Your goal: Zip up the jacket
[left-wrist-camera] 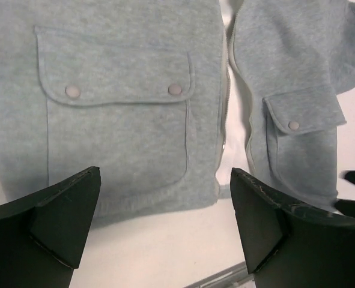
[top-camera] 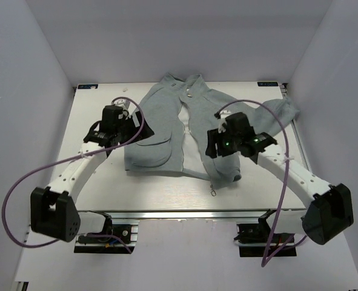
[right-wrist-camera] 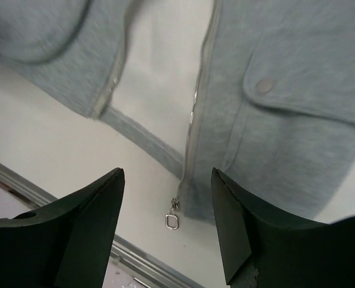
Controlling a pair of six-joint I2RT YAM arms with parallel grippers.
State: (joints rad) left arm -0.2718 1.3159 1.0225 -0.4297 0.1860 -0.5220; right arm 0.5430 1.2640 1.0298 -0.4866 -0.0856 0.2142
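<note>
The grey-green fleece jacket (top-camera: 160, 121) lies flat on the white table, front open, with pale lining (top-camera: 192, 154) showing between the two panels. The silver zipper pull (right-wrist-camera: 172, 221) hangs at the hem of the right-hand panel and also shows in the top view (top-camera: 214, 193). My right gripper (right-wrist-camera: 168, 177) is open and empty, hovering well above the jacket, short of that pull; in the top view it (top-camera: 218, 147) is over the right panel. My left gripper (left-wrist-camera: 165, 180) is open and empty above the hem of the left panel, below its flap pocket (left-wrist-camera: 120, 78); in the top view it (top-camera: 133, 134) is at the jacket's left edge.
The table's metal front rail (top-camera: 185, 213) runs close below the jacket hem. Purple cables (top-camera: 21, 182) loop off both arms. White walls enclose the table on three sides. The jacket's right sleeve (top-camera: 281, 112) reaches toward the right edge.
</note>
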